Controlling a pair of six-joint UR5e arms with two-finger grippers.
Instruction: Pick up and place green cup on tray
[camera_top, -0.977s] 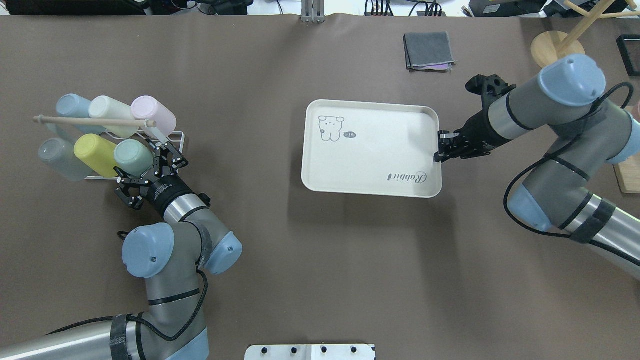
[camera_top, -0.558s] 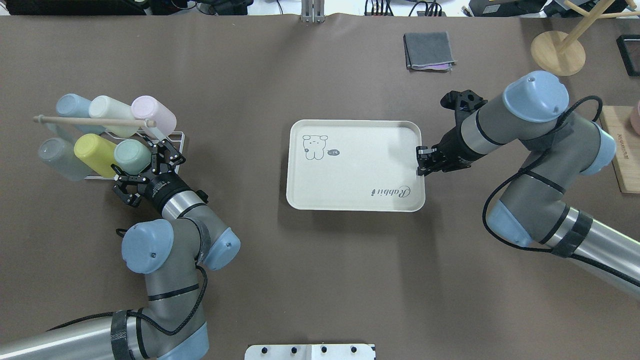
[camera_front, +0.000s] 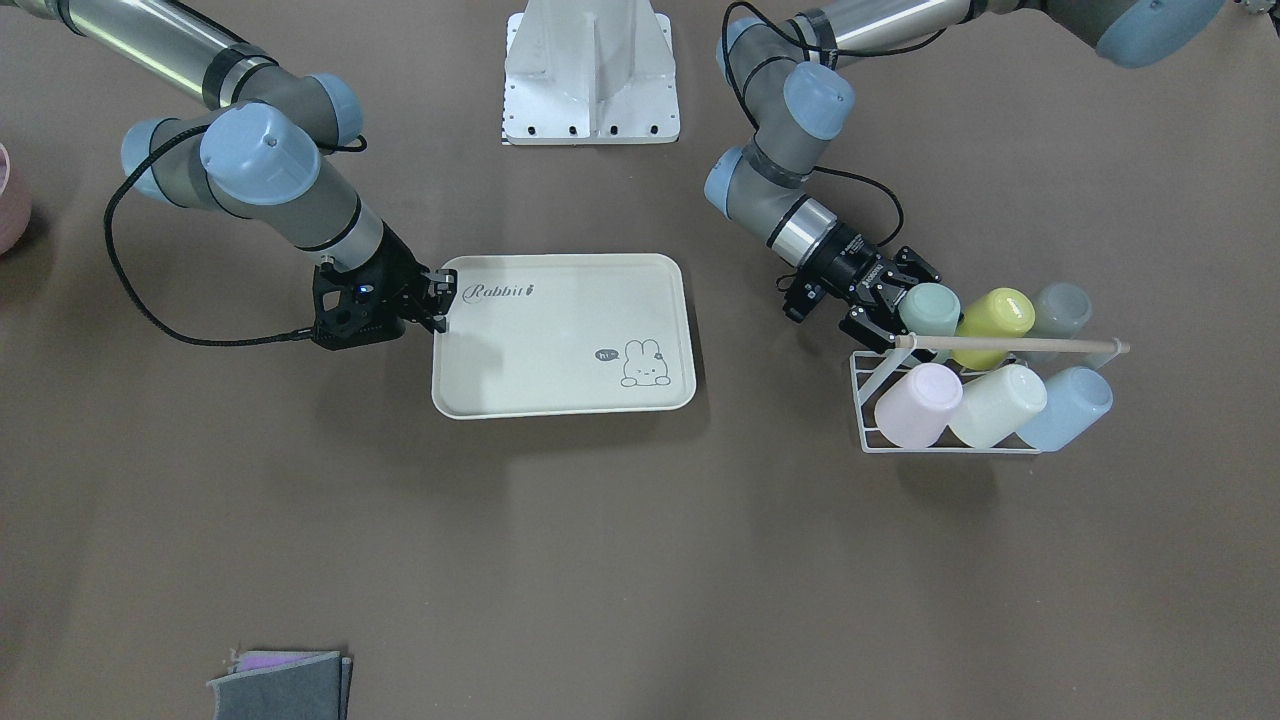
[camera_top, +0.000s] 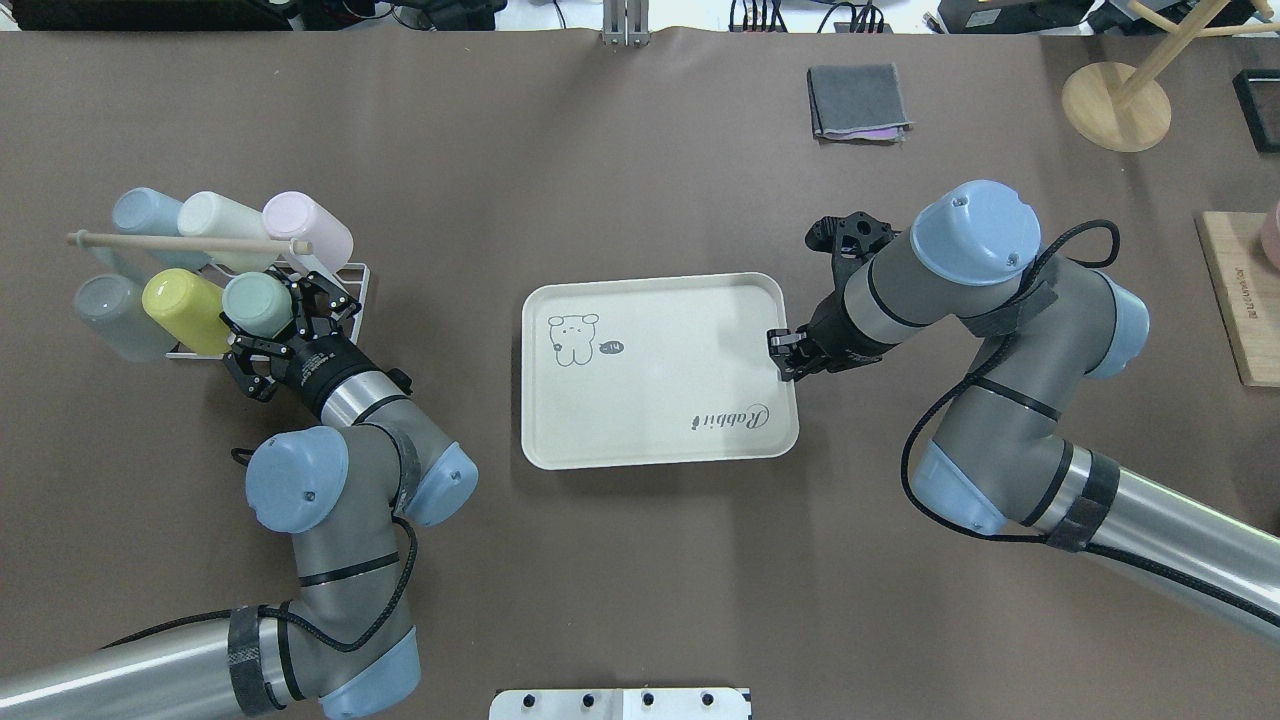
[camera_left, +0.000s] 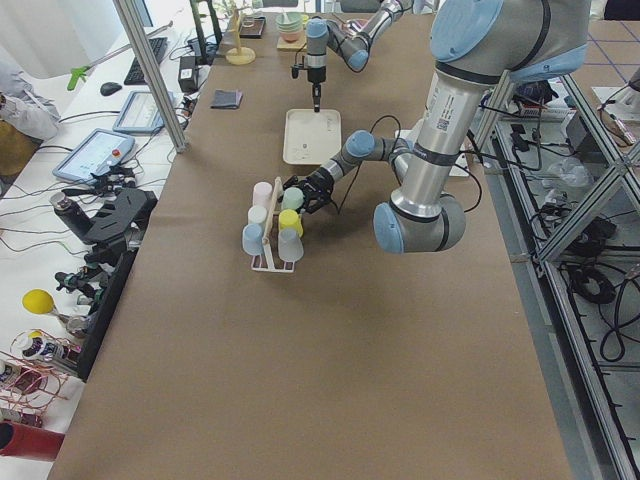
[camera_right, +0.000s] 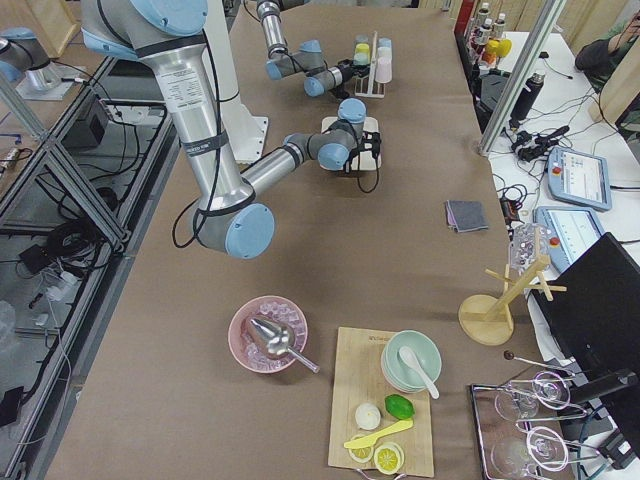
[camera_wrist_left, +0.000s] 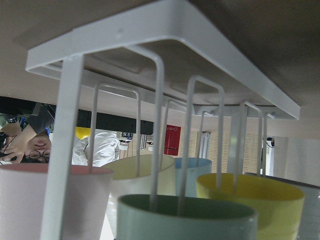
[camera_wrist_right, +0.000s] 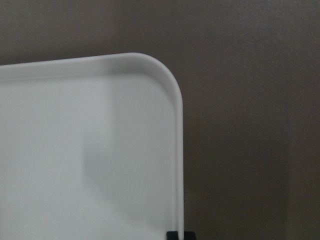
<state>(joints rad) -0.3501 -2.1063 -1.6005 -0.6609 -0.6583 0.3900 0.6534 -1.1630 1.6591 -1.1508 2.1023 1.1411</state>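
The left gripper (camera_top: 266, 322) has its jaws spread wide, one finger on each side of the open end of the green cup (camera_top: 257, 303). I cannot tell if the pads touch the cup, because the cup and the wires cover the tips. The cup is small, smooth and pale mint, has no handle and tapers a little. It sits tilted on the white wire rack (camera_wrist_left: 150, 25), with its bottom pointing to about 10 o'clock in the overhead view, just beside the yellow cup (camera_top: 183, 312).

The right gripper (camera_top: 783, 355) has its fingers closed on the rim of the tray (camera_top: 660, 400), at the tray's 3 o'clock edge in the overhead view. The tray is cream with rounded corners and is held level above the brown table (camera_top: 640, 560). The rack is at its 9 o'clock, well apart.

The left wrist camera shows the mint rim very near, with wire loops going into it, but no fingers. The right wrist camera shows only one rounded tray corner and a black fingertip on the rim at the lower edge. The rabbit drawing and the "Rabbit" script appear only in the overhead and front views. In both side views the grippers are too small to judge.
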